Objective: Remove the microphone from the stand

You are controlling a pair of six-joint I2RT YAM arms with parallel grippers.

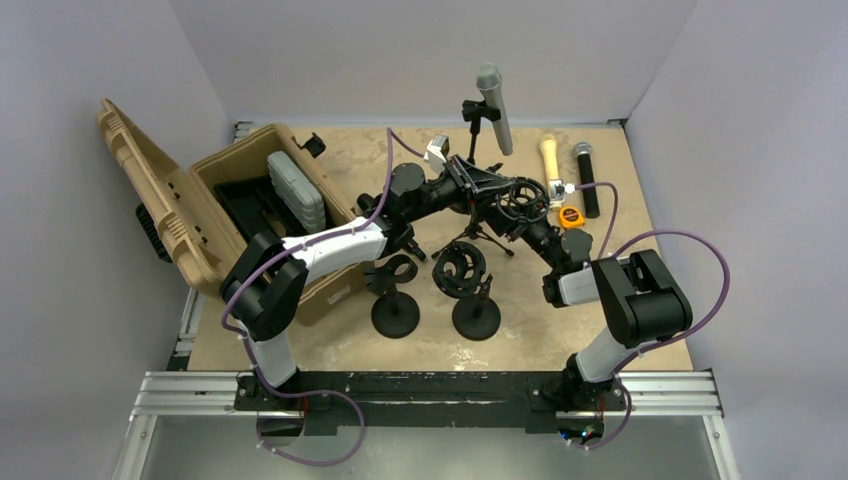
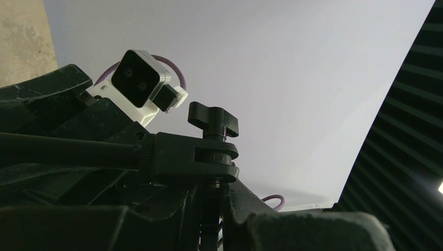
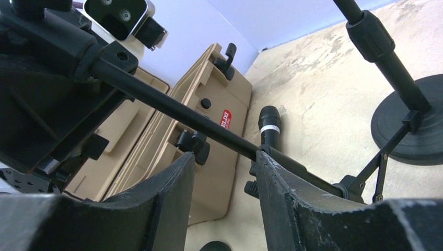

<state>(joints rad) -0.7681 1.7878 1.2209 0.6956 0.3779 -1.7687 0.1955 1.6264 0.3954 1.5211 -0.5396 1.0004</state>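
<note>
The grey microphone [image 1: 495,108] sits upright in the clip at the top of a black round-base stand [image 1: 478,232] at the back of the table. It does not show in either wrist view. My left gripper [image 1: 468,186] is shut on a tripod stand's threaded post [image 2: 211,201], just under the boom clamp [image 2: 209,157] and its knob. My right gripper [image 1: 512,206] is open at the stand's lower rod [image 3: 172,107]. The rod runs across just past the fingertips and touches the right finger [image 3: 282,183]. No finger touches the microphone.
An open tan case [image 1: 230,200] stands at the left and shows in the right wrist view [image 3: 209,120]. Two round-base stands [image 1: 395,312] [image 1: 476,318] stand in front; one base shows in the right wrist view [image 3: 412,120]. A black microphone [image 1: 586,180], a wooden-handled tool [image 1: 549,160] and a tape measure [image 1: 570,215] lie at the right.
</note>
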